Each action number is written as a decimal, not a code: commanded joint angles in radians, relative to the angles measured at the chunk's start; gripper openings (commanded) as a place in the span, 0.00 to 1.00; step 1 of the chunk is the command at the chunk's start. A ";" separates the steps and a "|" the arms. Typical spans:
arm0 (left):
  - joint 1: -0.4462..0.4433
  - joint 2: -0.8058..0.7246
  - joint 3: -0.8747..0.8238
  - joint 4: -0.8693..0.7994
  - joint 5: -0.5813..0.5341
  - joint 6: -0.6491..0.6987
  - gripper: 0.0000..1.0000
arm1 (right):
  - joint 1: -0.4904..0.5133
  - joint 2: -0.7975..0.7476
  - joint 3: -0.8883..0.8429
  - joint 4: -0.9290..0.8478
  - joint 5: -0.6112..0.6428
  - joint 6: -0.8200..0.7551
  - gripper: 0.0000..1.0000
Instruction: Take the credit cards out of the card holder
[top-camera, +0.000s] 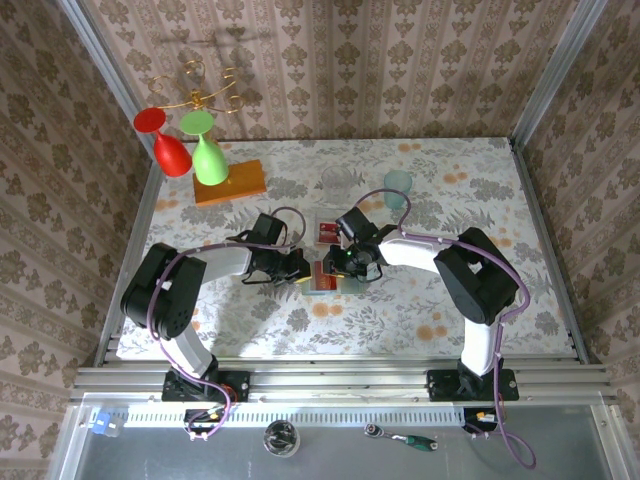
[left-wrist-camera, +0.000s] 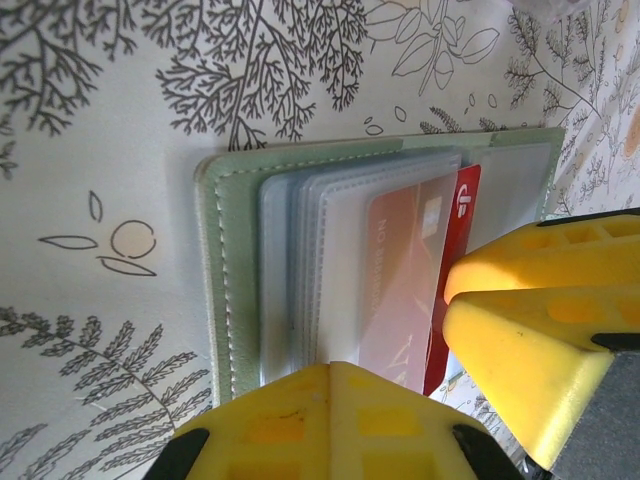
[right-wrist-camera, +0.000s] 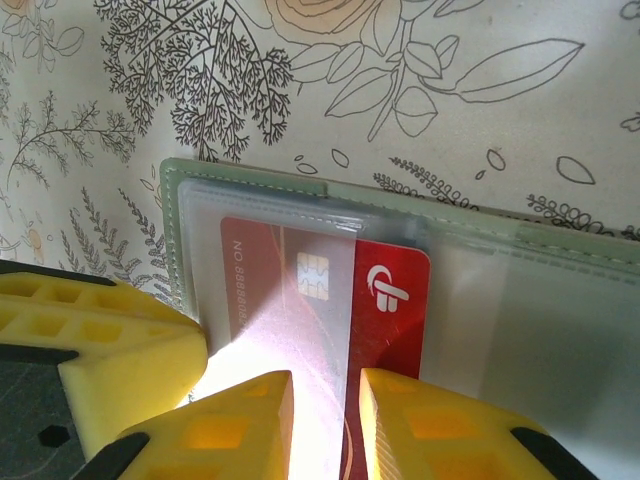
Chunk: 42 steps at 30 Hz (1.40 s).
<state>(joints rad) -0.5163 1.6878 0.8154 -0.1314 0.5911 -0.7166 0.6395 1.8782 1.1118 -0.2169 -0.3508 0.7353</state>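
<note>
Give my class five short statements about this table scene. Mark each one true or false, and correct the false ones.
1. A red plastic card sticks partway out of the pale green card holder. True.
2. The card holder stands upright on the orange wooden block. False: it lies flat on the floral table cover, away from the block.
3. The left claw and the right claw are both at the card holder. True.
4. The pale teal translucent cup sits on the card holder. False: it stands apart, farther back on the table.
5. Both goblets at the far left are blue. False: there is a red goblet and a green goblet.
</note>
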 joint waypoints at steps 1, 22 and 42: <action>-0.001 -0.005 0.038 -0.036 0.001 0.025 0.07 | 0.005 -0.027 0.023 -0.053 0.024 -0.022 0.27; -0.027 -0.010 0.084 -0.051 0.008 0.013 0.07 | -0.001 -0.050 0.014 -0.048 0.039 -0.036 0.28; -0.048 0.056 0.086 -0.062 -0.016 0.032 0.04 | -0.031 -0.104 -0.069 -0.009 0.018 -0.014 0.29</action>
<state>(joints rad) -0.5579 1.7275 0.8806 -0.1772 0.5793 -0.7097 0.6155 1.7931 1.0634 -0.2344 -0.3248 0.7113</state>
